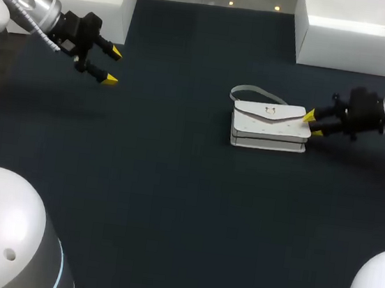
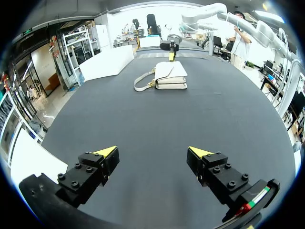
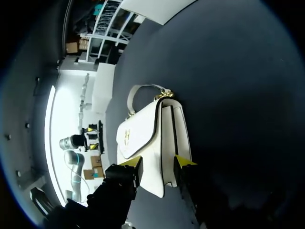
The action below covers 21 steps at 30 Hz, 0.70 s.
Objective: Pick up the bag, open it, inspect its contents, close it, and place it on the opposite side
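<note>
White bag, end in right pincer

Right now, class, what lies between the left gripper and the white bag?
Only bare dark table separates left gripper and bag, per the head view.

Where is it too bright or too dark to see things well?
Head view: even light, the white bag shows clearly on the dark table. Left wrist view: bright glare beyond the table, yet the bag looks plain. Right wrist view: the table past the bag goes nearly black, and the background beside it washes out white.
</note>
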Each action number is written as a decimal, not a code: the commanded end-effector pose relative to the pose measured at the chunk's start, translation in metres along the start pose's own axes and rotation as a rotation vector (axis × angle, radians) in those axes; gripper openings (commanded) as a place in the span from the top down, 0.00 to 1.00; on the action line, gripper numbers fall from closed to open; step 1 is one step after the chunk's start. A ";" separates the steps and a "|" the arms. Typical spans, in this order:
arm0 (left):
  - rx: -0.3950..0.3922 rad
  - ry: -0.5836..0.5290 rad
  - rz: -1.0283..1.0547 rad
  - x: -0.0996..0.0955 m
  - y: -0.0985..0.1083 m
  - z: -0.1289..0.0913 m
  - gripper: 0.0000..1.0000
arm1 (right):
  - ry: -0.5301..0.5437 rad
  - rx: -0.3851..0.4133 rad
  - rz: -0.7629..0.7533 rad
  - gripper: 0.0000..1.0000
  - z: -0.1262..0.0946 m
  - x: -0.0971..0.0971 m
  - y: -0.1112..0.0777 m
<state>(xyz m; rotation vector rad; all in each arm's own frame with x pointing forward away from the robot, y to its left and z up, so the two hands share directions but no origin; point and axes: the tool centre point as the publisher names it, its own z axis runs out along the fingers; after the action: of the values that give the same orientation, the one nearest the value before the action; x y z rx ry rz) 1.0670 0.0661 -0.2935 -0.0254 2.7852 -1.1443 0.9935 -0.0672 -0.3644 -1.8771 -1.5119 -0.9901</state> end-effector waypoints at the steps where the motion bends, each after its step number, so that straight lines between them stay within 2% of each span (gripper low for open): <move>1: 0.004 -0.001 0.001 0.000 0.001 0.001 0.00 | 0.001 0.188 0.001 0.60 0.000 -0.003 0.014; 12: 0.004 -0.001 0.001 0.000 0.001 0.001 0.00 | -0.001 0.333 -0.008 0.61 -0.002 -0.004 0.012; 21: 0.004 -0.001 0.001 0.000 0.001 0.001 0.00 | -0.011 0.342 0.004 0.65 0.006 -0.005 0.004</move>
<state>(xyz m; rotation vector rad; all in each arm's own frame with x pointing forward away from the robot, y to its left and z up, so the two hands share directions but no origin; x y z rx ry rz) 1.0670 0.0661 -0.2935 -0.0255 2.7852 -1.1443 0.9938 -0.0672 -0.3697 -1.6971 -1.5616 -0.7427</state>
